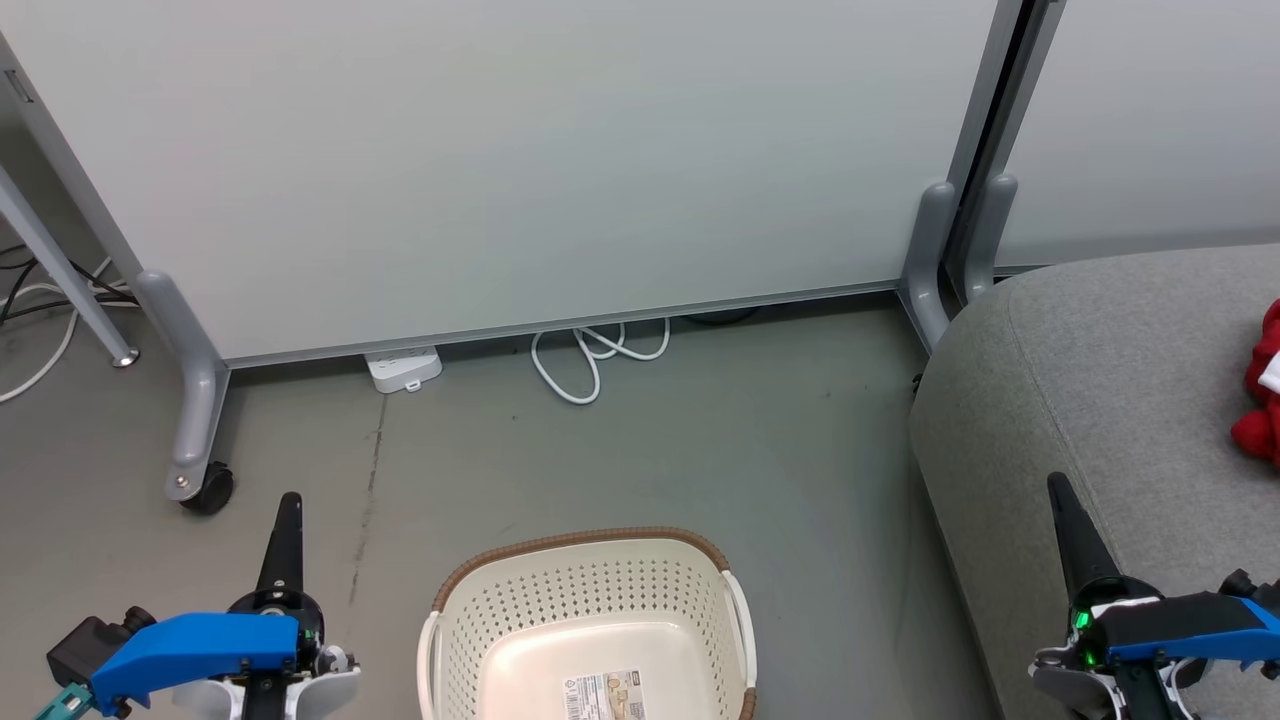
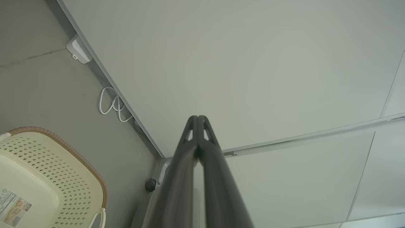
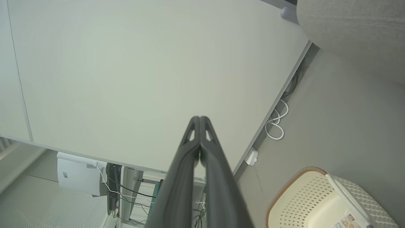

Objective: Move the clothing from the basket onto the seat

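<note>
Left gripper (image 1: 288, 512): fingers pressed together, holding nothing, above the floor (image 1: 700, 450) just left of the basket (image 1: 590, 590). Right gripper (image 1: 1063, 500): fingers pressed together, holding nothing, over the seat (image 1: 1100, 350) near the edge that faces the basket. The basket stands on the floor between the two grippers, with a printed label (image 1: 605, 695) on its bottom. The clothing (image 1: 1262, 390) lies on the seat top, beyond the right gripper and well apart from it.

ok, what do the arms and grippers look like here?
Same on left gripper and right gripper: long dark tapering fingers with triangular cut-outs near the tips. Blue wrist covers over white shells. Green light on the right wrist; black block and teal part on the left.
</note>
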### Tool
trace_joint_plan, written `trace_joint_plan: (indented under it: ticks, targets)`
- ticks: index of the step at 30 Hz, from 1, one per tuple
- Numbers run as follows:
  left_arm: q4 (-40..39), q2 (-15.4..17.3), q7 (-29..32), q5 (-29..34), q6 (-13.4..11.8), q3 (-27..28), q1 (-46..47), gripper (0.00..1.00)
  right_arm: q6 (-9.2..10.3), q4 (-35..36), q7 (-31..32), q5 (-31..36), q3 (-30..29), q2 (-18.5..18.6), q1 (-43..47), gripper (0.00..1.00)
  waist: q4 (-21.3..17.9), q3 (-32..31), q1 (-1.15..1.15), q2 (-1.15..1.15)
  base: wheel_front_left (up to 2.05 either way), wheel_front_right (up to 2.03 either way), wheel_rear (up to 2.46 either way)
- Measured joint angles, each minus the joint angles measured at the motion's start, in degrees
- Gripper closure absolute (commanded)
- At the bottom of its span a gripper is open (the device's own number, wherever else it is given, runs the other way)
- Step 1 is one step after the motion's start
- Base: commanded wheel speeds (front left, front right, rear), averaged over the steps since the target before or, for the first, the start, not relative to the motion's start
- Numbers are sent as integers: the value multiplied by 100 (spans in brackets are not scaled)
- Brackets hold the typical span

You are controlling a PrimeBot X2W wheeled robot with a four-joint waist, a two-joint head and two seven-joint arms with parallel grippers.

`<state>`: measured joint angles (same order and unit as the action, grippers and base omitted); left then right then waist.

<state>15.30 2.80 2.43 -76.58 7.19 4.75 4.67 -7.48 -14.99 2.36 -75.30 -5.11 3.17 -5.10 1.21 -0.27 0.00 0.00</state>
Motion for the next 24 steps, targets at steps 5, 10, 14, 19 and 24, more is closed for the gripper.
trace_joint_plan:
  ticks: [5,10,14,19,24]
  targets:
    - [-22,0,54,-232,0,19,20,100,1,12,62,-253,-21,-3,-2,100,-16,5,0,0,0,0,0]
    - [-33,0,107,-446,0,40,35,100,1,27,114,-495,-42,-7,-21,100,-31,11,0,0,0,0,0]
    - [-46,1,155,-626,0,58,43,100,1,35,166,-669,-58,-9,-32,100,-44,16,0,0,0,0,0]
    - [-60,1,211,-827,1,83,53,100,0,52,220,-901,-77,-12,-51,100,-60,22,0,0,0,0,0]
    - [-74,1,265,-1029,1,112,84,100,1,60,272,-1106,-92,-14,-55,100,-76,28,0,0,0,0,0]
